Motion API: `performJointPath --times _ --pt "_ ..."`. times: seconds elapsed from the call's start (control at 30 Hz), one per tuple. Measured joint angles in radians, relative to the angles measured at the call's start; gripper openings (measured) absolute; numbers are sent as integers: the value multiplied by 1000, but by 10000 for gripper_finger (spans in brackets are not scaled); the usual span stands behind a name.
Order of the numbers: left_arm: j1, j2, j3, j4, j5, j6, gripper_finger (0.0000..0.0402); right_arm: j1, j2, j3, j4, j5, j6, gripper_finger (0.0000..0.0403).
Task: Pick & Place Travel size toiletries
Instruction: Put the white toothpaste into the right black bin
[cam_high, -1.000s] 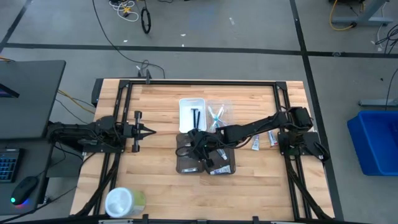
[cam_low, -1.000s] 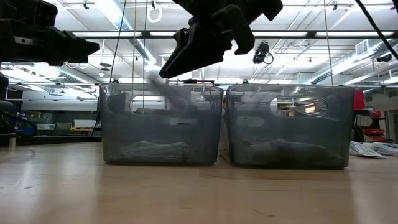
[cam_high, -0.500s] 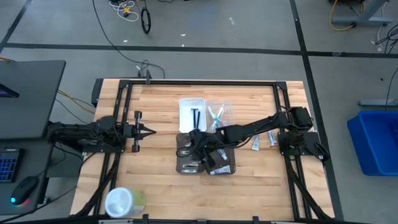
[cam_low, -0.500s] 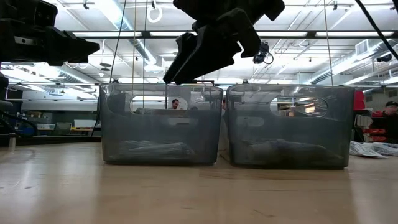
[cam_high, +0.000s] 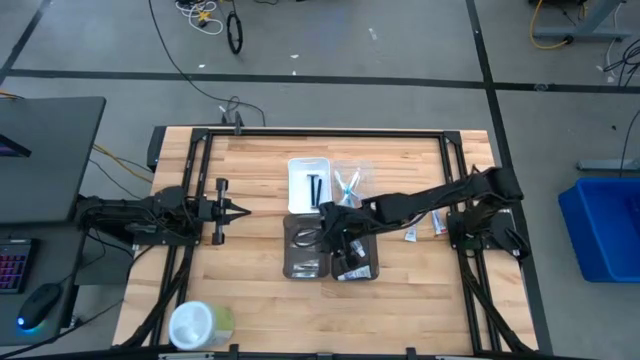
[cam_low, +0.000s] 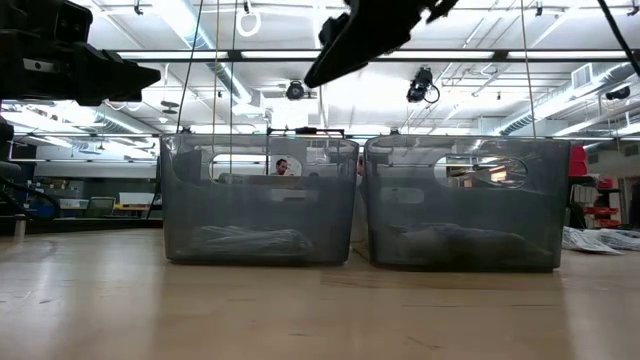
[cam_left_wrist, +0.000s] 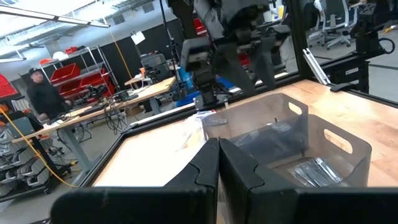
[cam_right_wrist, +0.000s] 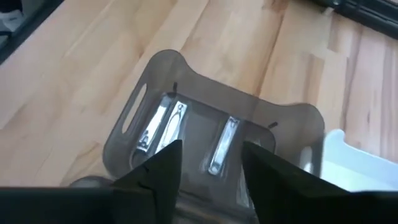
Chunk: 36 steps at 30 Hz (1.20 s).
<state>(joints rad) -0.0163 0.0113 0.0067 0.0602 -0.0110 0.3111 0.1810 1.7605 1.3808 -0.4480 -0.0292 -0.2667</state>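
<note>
Right gripper above the two grey bins, fingers apart and empty; left gripper waits with its fingers together.

The right arm reaches from the right edge across the table to the left grey bin, where metal nail clippers lie on the floor, and its fingers are well clear of the rim. The right grey bin touches it. Just beyond stand a white tray with black sticks and a clear tray with toothbrushes. Small tubes lie on bare wood toward the right edge. The left half of the table is open, save a round white-and-green container at the near left corner.
</note>
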Motion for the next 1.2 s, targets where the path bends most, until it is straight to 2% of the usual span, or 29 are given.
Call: performJointPath --times 0.53,0.73,1.0,1.2 --pt "0 0 0 0 -3 0 16 34 -137 -13 -169 -2 22 75" --pt "0 0 0 1 0 0 16 55 -208 -99 -170 -1 22 44" --pt "0 0 0 0 0 0 16 74 -346 -258 -175 -1 15 26" --pt "0 0 0 0 0 0 16 76 -457 -397 -177 1 -83 11"
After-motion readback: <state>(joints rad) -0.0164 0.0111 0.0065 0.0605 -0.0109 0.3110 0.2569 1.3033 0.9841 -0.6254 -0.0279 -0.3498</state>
